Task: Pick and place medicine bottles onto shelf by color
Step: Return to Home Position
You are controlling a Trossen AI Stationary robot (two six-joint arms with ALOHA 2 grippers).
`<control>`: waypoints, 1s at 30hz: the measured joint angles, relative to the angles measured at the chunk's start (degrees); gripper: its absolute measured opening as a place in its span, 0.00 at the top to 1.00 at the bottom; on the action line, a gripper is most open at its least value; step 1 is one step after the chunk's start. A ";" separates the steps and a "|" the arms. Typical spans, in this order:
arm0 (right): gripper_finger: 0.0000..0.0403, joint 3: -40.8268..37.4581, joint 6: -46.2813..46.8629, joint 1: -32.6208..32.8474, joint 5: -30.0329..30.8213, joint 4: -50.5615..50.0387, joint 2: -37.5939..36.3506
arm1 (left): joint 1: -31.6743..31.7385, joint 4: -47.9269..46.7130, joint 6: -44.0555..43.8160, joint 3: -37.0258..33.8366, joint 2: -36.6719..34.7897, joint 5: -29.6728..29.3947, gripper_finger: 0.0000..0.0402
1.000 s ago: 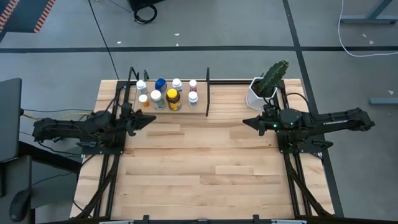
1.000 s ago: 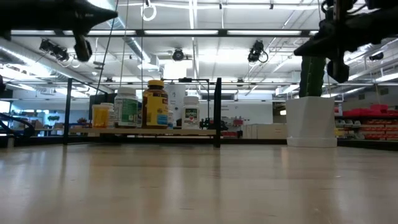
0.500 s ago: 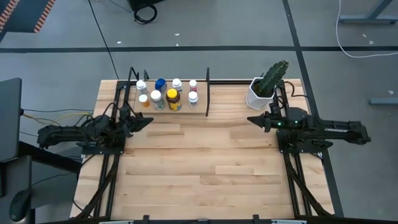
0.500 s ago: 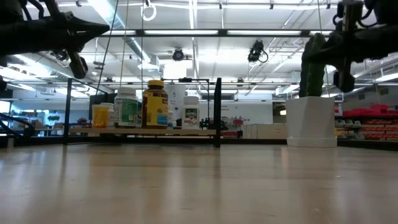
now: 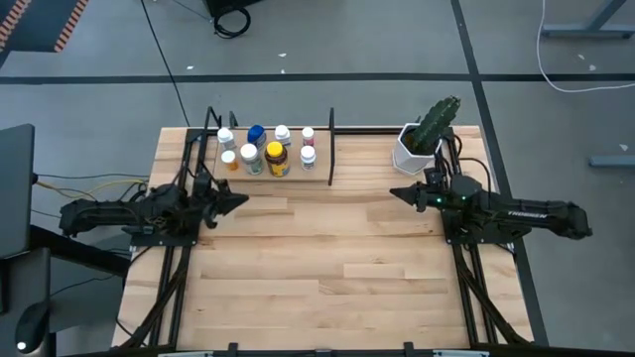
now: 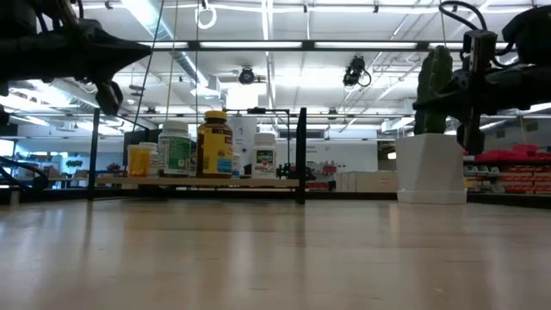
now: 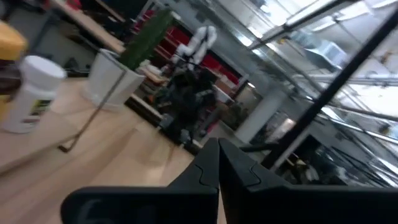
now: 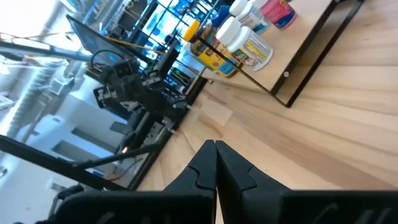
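Several medicine bottles stand upright on their bases on the light-wood shelf at the table's far edge, left of centre. They include a yellow-lidded amber one, a blue one and white-capped ones. My left gripper hovers shut at the table's left side, just in front of the shelf, and points toward the right. My right gripper hovers shut at the right side and points toward the left. Neither holds anything.
A white pot with a green cactus stands at the far right, just behind my right gripper. Black upright rods frame the shelf. Bare plank tabletop stretches across the middle and near side between the two arms.
Both grippers have come down closer to the table and stayed shut. My right arm has also turned a little. The bottles and the shelf have not moved.
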 joint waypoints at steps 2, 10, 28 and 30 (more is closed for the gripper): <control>0.99 0.00 -0.60 -1.24 -1.37 -0.43 0.01 | 0.00 -0.84 -0.97 -0.01 0.02 -2.38 0.99; 0.98 0.00 -2.84 -3.86 -2.08 2.25 0.01 | 0.00 -0.84 2.16 -0.01 0.09 -5.00 0.95; 0.96 0.02 -44.56 -3.80 -11.70 -3.69 0.08 | 0.00 -9.36 29.04 -0.03 0.11 -5.00 0.93; 0.96 0.02 -47.14 -3.80 -11.90 -3.69 0.08 | 0.00 -10.12 30.28 -0.03 0.09 -5.00 0.92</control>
